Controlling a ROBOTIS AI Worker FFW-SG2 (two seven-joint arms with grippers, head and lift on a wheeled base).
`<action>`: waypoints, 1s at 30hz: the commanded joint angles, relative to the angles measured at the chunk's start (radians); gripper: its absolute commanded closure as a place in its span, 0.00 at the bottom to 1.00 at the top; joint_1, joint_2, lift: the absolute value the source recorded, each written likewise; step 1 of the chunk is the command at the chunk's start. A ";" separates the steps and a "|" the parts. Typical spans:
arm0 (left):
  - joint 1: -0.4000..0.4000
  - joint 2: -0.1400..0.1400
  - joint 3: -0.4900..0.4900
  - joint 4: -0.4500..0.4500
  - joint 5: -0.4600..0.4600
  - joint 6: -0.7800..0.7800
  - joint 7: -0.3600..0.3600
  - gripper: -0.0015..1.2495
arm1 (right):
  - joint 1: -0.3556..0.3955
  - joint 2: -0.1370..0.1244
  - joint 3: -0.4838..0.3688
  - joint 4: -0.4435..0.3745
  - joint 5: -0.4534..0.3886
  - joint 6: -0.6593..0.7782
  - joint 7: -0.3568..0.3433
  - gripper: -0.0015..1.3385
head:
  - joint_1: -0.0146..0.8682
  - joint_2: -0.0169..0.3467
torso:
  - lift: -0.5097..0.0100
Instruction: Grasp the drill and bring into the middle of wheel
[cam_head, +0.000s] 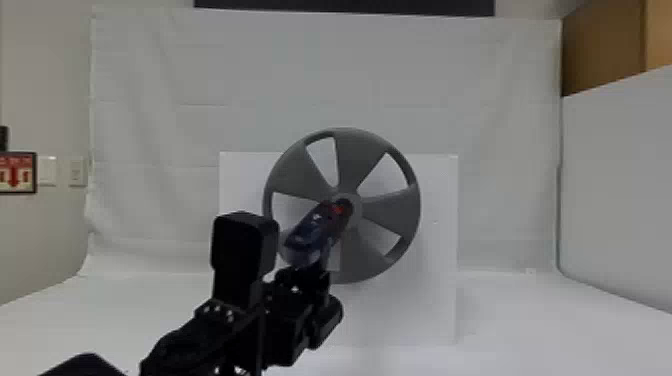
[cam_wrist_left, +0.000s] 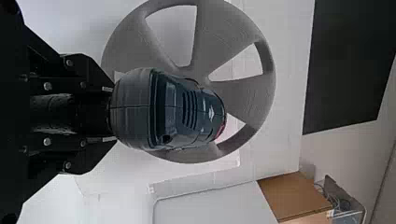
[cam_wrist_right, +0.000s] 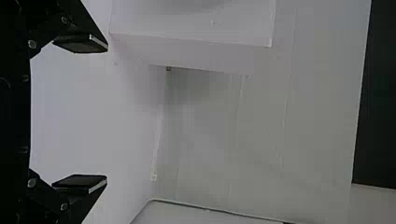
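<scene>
We've got left gripper (cam_wrist_left: 110, 115) clamped on drill (cam_head: 309, 239), nose overlapping wheel (cam_head: 390, 210) hub (cam_head: 356, 206) in head view; can't tell if touching. If nose goes in off-centre or angled, we could catch the hub edge and twist the grip. Spoke edges sit close around; backing toward us looks roomier. Right gripper (cam_wrist_right: 80, 114): fingers apart, near white board (cam_wrist_right: 196, 44).

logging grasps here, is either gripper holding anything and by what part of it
The left gripper holds the drill by its handle, below the body; the right gripper is open, empty.
</scene>
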 joint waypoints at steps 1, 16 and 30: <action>-0.008 -0.007 0.003 0.019 -0.007 -0.006 0.000 0.98 | 0.000 -0.002 0.002 0.000 0.000 0.000 0.000 0.22 | 0.02 0.05 | 0.20; -0.032 -0.029 -0.003 0.065 -0.012 -0.013 -0.015 0.98 | 0.000 -0.003 0.002 0.000 0.002 0.002 0.000 0.22 | 0.02 0.05 | 0.20; -0.044 -0.038 -0.012 0.102 -0.013 -0.017 -0.018 0.98 | 0.000 -0.008 0.004 0.000 0.002 0.006 0.000 0.22 | 0.02 0.05 | 0.20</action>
